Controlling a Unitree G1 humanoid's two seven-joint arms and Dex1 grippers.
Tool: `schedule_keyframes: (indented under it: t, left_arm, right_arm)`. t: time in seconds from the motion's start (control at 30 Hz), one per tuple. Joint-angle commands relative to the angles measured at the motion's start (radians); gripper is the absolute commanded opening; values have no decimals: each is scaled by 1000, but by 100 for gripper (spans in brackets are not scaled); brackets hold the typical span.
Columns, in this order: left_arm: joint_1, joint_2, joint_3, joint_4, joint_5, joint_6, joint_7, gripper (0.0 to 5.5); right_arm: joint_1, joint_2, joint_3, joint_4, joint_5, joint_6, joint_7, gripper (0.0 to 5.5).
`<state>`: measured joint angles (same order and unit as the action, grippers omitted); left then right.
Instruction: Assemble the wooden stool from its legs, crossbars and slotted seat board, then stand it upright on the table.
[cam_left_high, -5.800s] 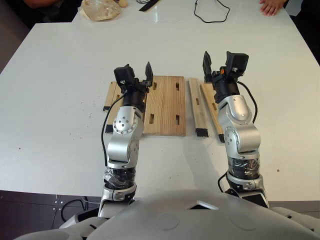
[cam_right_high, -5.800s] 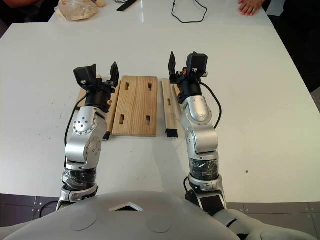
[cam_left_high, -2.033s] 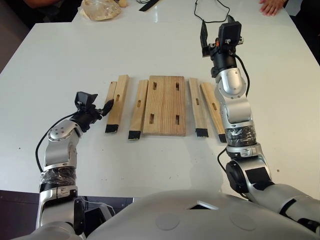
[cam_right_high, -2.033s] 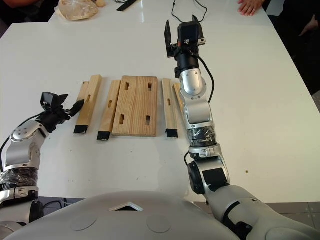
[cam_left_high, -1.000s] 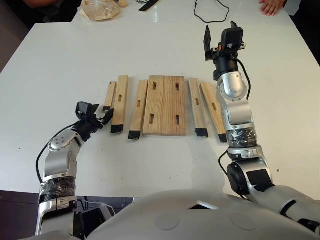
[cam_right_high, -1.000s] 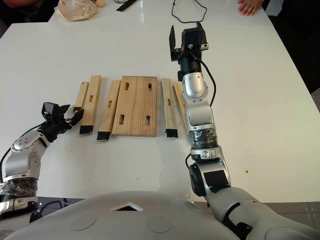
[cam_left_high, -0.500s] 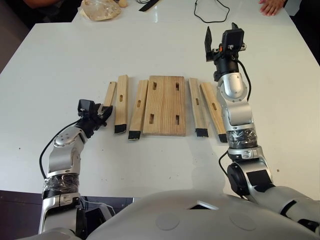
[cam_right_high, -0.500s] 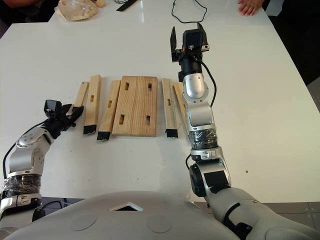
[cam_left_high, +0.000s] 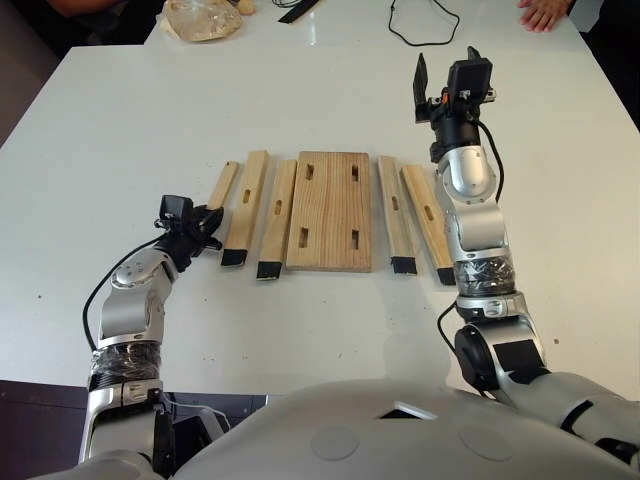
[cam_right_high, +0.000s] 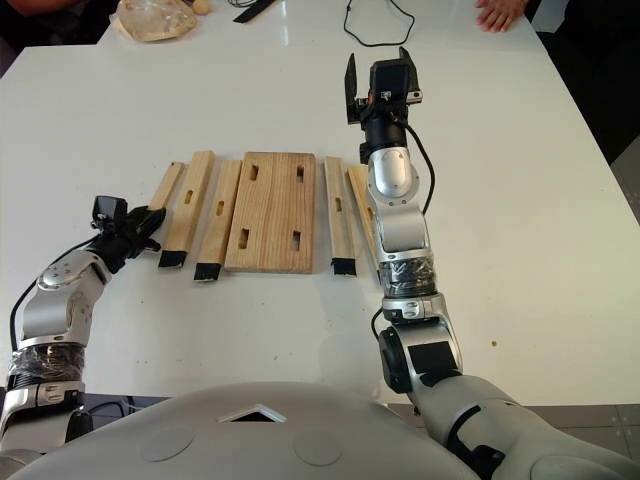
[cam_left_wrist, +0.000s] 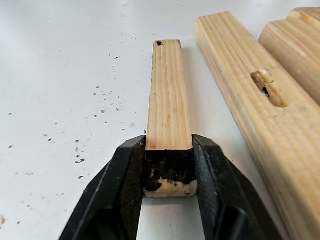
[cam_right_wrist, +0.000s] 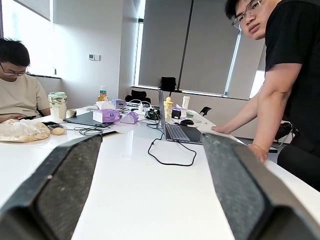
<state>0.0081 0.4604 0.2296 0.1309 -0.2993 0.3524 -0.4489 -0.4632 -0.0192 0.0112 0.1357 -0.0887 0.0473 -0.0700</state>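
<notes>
We see the left tool (cam_left_wrist: 169, 142) clamped on the dark near end of the short pale wooden crossbar (cam_left_wrist: 167, 95), which lies flat on the white counter (cam_left_high: 120, 120), leftmost in the row. Beside it lie the left pair of slotted wooden legs (cam_left_high: 247, 203), the slotted rectangular seat board (cam_left_high: 328, 225) and the right pair of slotted legs (cam_left_high: 396, 212), all flat and unjoined. The right tool (cam_right_wrist: 152, 145) is spread wide, empty, raised beyond the right legs' far ends.

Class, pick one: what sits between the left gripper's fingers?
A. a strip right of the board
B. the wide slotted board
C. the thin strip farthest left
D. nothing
C: the left gripper has a finger on each side of the thin strip, at its black-tipped end.
</notes>
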Motion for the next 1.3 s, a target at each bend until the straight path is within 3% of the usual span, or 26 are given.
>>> schedule_keyframes:
  t: [0.03, 0.17, 0.33, 0.47, 0.63, 0.83, 1.3]
  left_arm:
    - [-258, -13, 152, -95, -242, 36, -12, 132]
    - [-440, -56, 156, -240, -525, 73, -162, 132]
    - [-450, -59, 90, -335, -690, 171, -285, 132]
    - [-447, -19, 50, -327, -753, 280, -355, 132]
    - [-471, 12, 28, -311, -846, 415, -405, 132]
    - [-473, -11, 0, -339, -921, 485, -415, 132]
    - [-411, -28, -11, -400, -1057, 568, -354, 132]
  right_arm:
    - [-64, -19, -39, -34, 152, 76, 147, 365]
    - [-140, -68, -104, -120, 491, 279, 433, 365]
    - [-253, -162, -254, -189, 896, 600, 547, 365]
    - [-279, -241, -316, -209, 1048, 711, 593, 365]
    - [-276, -289, -288, -254, 1148, 778, 707, 365]
    - [-296, -277, -283, -270, 1327, 911, 662, 365]
    - [-302, -284, -282, -303, 1610, 970, 507, 365]
